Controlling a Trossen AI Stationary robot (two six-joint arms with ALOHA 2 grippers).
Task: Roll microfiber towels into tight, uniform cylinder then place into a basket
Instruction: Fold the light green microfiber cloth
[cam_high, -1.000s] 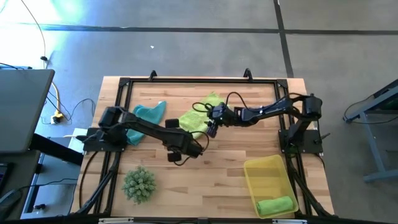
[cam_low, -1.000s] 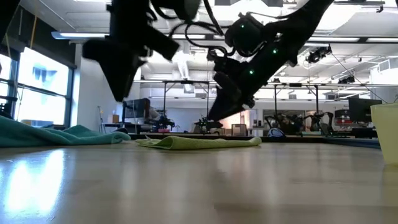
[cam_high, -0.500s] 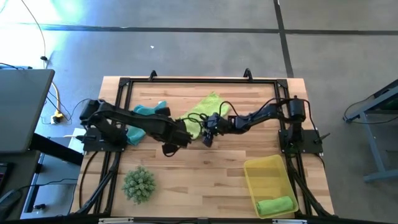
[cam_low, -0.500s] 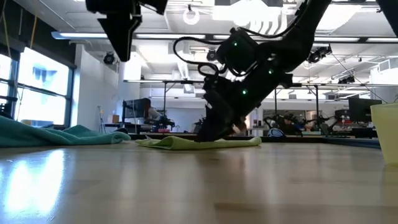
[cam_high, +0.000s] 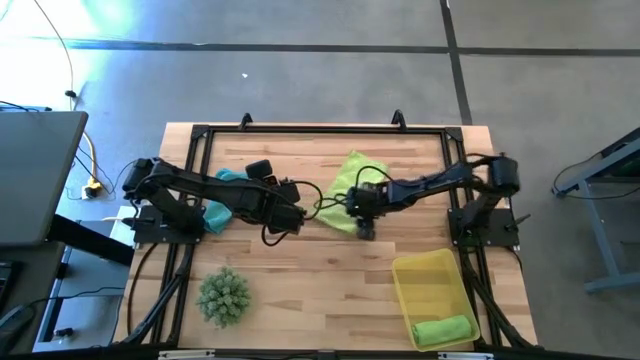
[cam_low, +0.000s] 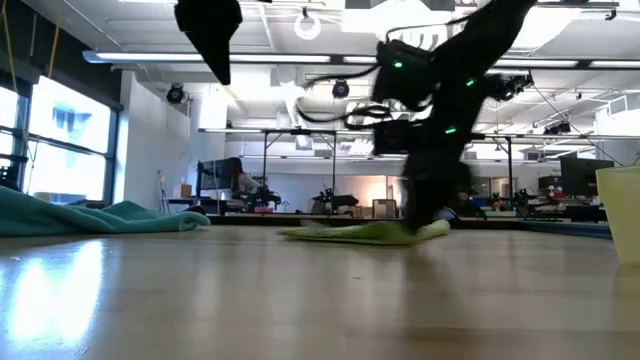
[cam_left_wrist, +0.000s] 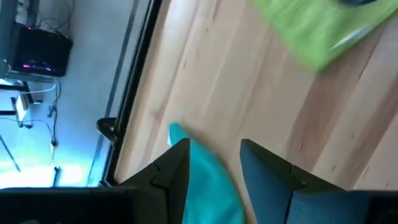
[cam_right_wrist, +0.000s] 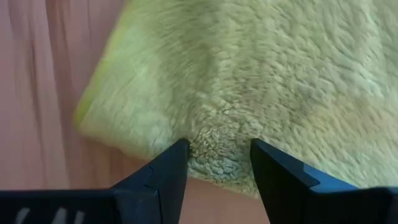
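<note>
Nearest, the yellow basket holds one rolled green towel. Mid-table, the right gripper's parted fingers are at the pale yellow-green towel's edge; rolling seems next. Beyond, the left gripper hovers with jaws parted and empty, near the teal towel.

No readable text, label, brand or number in any view.

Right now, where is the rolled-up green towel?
In the high view, the rolled green towel lies inside the yellow basket, at the end nearest the table's front edge, on the robot's right side.
</note>
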